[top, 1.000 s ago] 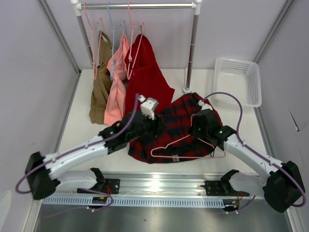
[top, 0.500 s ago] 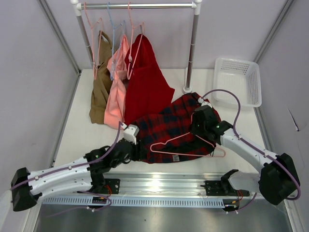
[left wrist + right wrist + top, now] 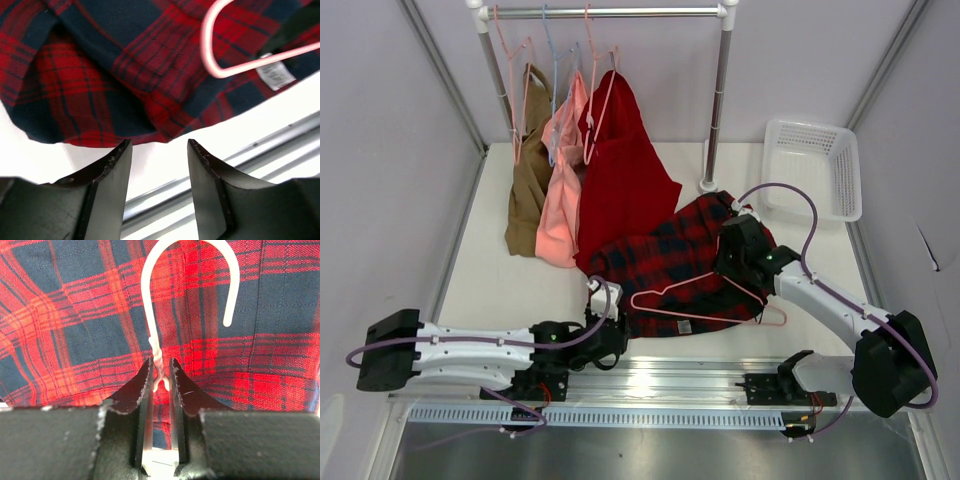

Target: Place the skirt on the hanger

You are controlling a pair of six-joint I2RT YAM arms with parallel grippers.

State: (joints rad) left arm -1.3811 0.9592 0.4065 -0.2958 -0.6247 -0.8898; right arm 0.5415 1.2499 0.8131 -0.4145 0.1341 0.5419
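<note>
Pulled back since a second ago, left gripper gapes empty by the skirt; right gripper pinches the hanger.

A robot laboratory cell, it seems — plain grey walls, white desk, metal mounting rail and clothes rack.

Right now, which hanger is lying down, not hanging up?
The pale-pink hanger lying flat on the plaid skirt; all the rest hang from the rail.

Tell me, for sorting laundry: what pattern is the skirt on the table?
The skirt is red and dark navy plaid, clearest in the right wrist view.
</note>
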